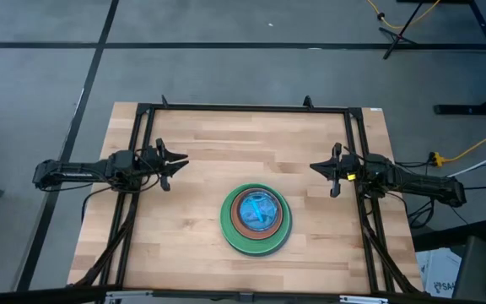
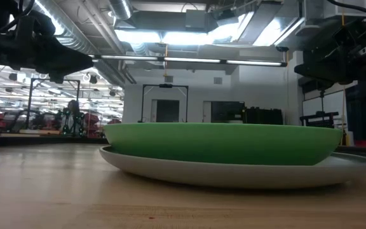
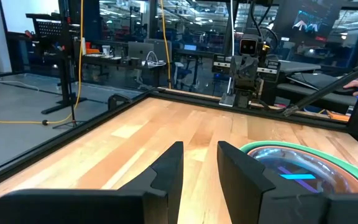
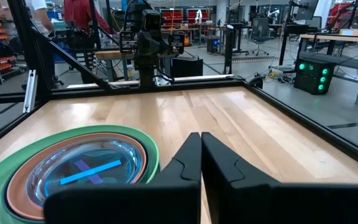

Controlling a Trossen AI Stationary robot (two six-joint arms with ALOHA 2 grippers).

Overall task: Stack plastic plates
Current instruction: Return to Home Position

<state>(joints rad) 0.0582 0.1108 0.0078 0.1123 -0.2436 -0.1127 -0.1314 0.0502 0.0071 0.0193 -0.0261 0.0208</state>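
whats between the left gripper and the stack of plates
Only bare table, as the high view shows: nothing lies between the left gripper and the stack of plates. The right gripper waits opposite.

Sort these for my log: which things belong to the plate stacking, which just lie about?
Job: plate stack, grey plate at bottom, green plate above it, blue plate topmost; left gripper and right gripper parked beside.
Lying about: black table frame, yellow floor cable.
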